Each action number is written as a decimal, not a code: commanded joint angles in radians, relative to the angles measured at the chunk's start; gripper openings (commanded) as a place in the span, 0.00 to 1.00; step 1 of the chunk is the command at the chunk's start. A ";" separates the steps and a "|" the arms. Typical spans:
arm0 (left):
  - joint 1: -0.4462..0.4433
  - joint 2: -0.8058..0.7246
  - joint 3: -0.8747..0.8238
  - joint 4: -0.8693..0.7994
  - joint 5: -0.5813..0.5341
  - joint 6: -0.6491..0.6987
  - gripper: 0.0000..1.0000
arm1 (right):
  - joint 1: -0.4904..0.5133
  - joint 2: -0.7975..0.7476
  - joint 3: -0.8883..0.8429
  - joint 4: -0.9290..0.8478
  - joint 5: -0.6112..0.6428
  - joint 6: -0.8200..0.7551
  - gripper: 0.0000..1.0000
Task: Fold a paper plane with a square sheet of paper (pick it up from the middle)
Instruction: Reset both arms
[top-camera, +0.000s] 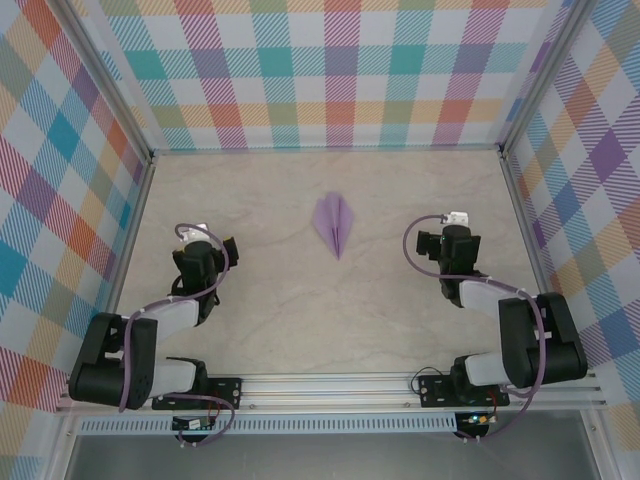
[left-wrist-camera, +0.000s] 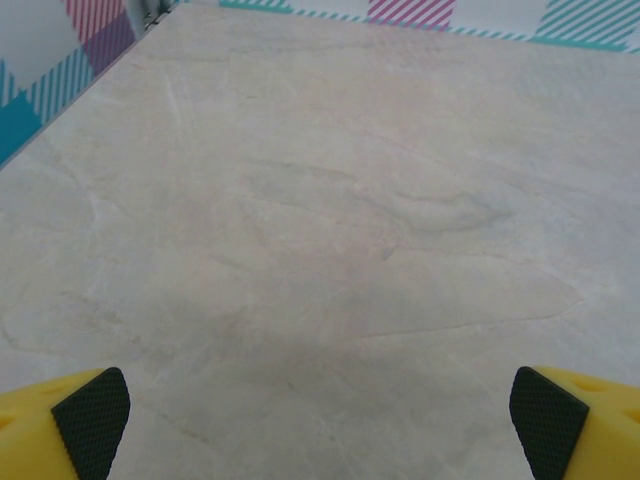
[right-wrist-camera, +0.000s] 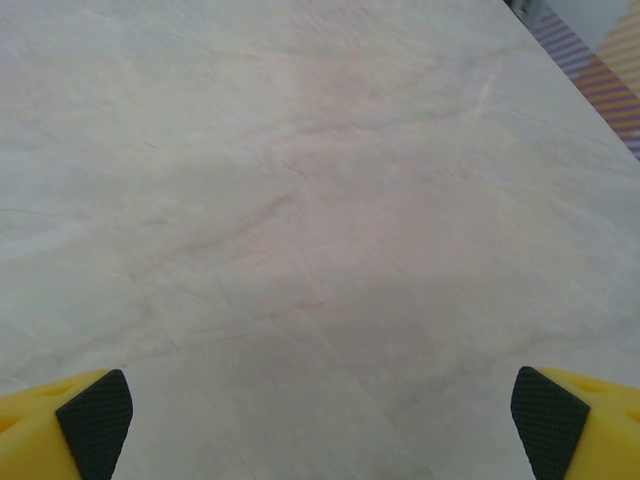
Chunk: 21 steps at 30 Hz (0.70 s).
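Since the paper plane (top-camera: 334, 224) lies finished between my left hand (left-wrist-camera: 320, 415) and right hand (right-wrist-camera: 320, 415), both wide open and empty, I'd stop here.

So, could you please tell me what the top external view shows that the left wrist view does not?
Top external view: the folded lavender paper plane lying mid-table, its sharper tip toward the arms, with the left tool and right tool on either side, apart from it. Left wrist view: a close look at the left tool's black-padded fingers, spread wide with nothing between them. Both: the marble-pattern table and some plaid wall.
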<state>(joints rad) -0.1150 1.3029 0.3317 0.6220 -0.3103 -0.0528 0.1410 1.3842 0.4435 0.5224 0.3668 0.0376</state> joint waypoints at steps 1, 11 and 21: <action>0.037 0.041 -0.002 0.150 0.145 0.044 1.00 | -0.017 0.037 -0.017 0.180 -0.136 -0.067 1.00; 0.071 0.252 0.039 0.266 0.178 0.027 1.00 | -0.094 0.135 -0.048 0.313 -0.248 -0.018 1.00; 0.030 0.256 0.070 0.211 0.090 0.048 1.00 | -0.105 0.142 -0.040 0.305 -0.257 -0.010 1.00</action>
<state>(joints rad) -0.0727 1.5532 0.3862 0.8158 -0.1913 -0.0284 0.0425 1.5238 0.4038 0.7807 0.1364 0.0143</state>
